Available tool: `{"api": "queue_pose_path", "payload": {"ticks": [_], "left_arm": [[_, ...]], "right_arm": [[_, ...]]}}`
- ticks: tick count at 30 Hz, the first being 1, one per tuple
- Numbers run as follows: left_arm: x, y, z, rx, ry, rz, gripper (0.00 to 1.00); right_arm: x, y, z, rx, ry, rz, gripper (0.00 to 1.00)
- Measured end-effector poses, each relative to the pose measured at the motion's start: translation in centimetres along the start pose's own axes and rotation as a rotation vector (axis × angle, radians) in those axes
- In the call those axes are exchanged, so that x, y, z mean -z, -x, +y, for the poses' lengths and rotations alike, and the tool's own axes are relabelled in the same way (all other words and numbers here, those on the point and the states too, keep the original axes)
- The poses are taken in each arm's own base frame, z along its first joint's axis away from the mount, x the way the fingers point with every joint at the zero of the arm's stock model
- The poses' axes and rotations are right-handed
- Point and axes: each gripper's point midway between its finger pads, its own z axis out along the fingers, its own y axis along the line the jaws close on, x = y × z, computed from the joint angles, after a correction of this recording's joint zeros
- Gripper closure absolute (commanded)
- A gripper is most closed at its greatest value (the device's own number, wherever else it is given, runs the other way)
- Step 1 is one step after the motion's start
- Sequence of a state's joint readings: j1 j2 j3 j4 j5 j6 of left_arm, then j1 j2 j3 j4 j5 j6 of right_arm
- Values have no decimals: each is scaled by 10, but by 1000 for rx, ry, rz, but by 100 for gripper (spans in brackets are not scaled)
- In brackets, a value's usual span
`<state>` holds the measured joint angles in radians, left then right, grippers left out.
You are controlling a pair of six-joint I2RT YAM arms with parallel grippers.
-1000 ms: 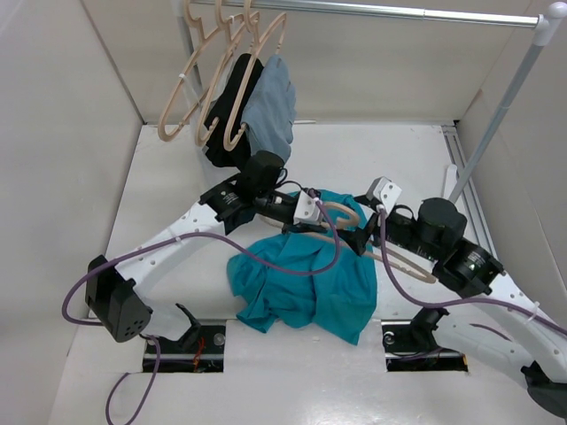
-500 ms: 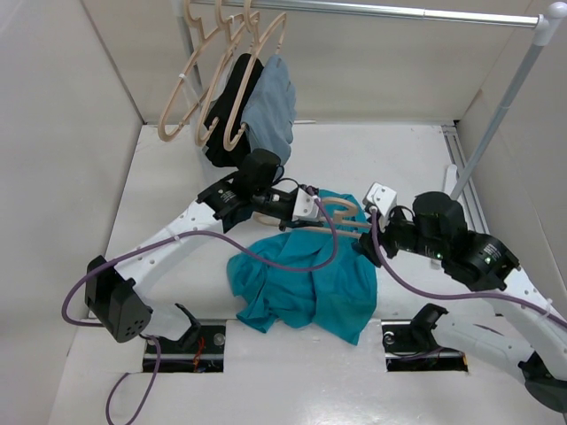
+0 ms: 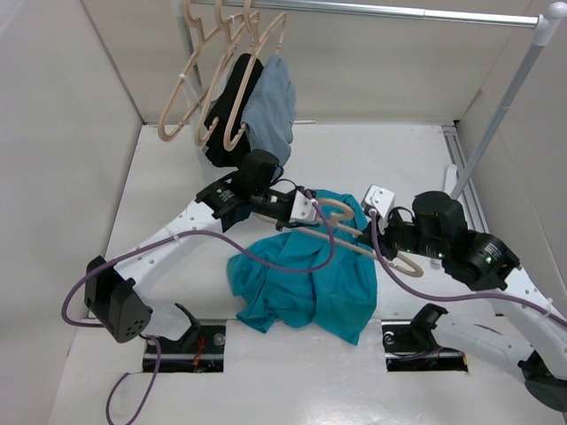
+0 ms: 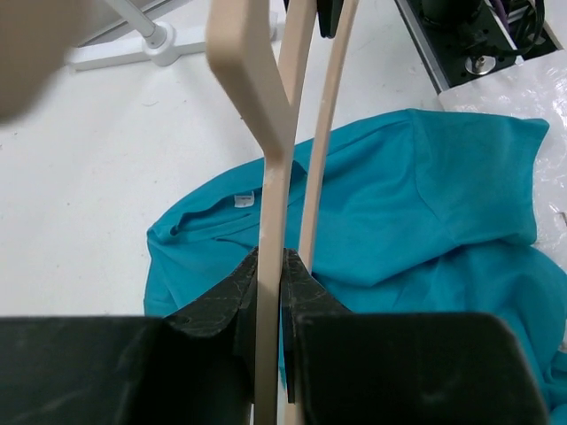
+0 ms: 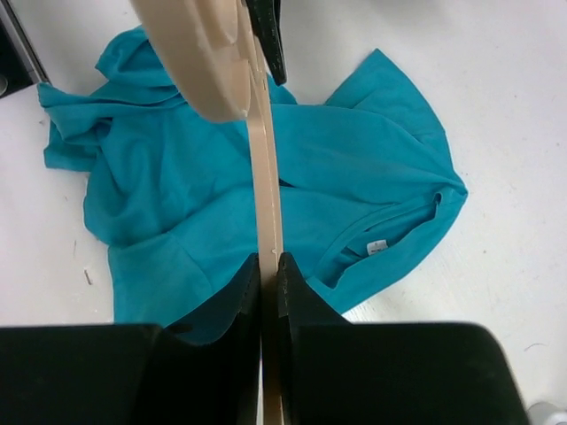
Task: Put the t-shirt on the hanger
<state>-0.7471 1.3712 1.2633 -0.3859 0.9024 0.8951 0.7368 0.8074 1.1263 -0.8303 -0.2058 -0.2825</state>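
The teal t-shirt (image 3: 306, 279) lies crumpled on the table between the two arms, its white neck label (image 5: 376, 246) showing. The beige hanger (image 3: 350, 228) hangs just above it, held from both sides. My left gripper (image 3: 312, 211) is shut on the hanger near its hook end. In the left wrist view the hanger (image 4: 273, 168) runs up from between the left gripper (image 4: 270, 266) pads. My right gripper (image 3: 376, 237) is shut on one thin arm of the hanger (image 5: 266, 195). That arm is pinched where the right gripper (image 5: 269, 266) pads meet, over the t-shirt (image 5: 177, 186).
At the back left, a rail carries several spare beige hangers (image 3: 221, 80), a black garment (image 3: 229, 111) and a grey-blue garment (image 3: 275, 106). The rack's slanted pole (image 3: 500, 115) stands at the right. Walls close in the table on the left, back and right.
The right gripper has closed on the hanger's arm; a second ago it stood open beside it. The right arm shifted a little toward the hanger. The left gripper kept its hold.
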Motion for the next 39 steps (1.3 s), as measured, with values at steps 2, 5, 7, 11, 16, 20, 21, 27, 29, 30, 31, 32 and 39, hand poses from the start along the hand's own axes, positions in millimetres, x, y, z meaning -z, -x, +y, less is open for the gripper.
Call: {"api": "queue_pose_path", "payload": {"ticks": [2,5,7,11,16,20,21,27,29,30,31,32,39], "left_arm": [[1,-1,1,11,5,3,86],[-1,0,6,30,33,-6,32],[-2,0,7,41,45,-13,14],[-5,1,13,90,90,-28,0],[-4,2,30,142,196,-30,0],[-6,-4,36,136,303,20,0],[-8,-6,33,126,315,36,0],[-29,-36,-8,-11,314,173,0],[-39,-53,-27,-57,281,230,0],[-43,-61,-32,-64,270,258,0],[-46,-69,-33,-66,266,283,0],[-49,-78,-32,-63,267,311,0],[-58,-146,-33,-65,166,444,26]], "right_arm": [[-2,-1,0,-10,-3,-2,100],[-5,-1,-1,-44,-15,-14,100],[-5,-2,-6,-71,-53,-16,100],[0,-10,-14,-140,-125,-20,100],[5,-27,-22,-228,-206,-3,100],[11,-44,-37,-317,-313,30,100],[13,-50,-40,-339,-337,41,100],[34,-73,-50,-452,-478,57,100],[40,-77,-51,-479,-512,47,100],[43,-77,-52,-490,-524,39,100],[45,-78,-52,-501,-535,33,100],[46,-79,-53,-509,-542,31,100],[34,-100,-46,-542,-527,87,100]]}}
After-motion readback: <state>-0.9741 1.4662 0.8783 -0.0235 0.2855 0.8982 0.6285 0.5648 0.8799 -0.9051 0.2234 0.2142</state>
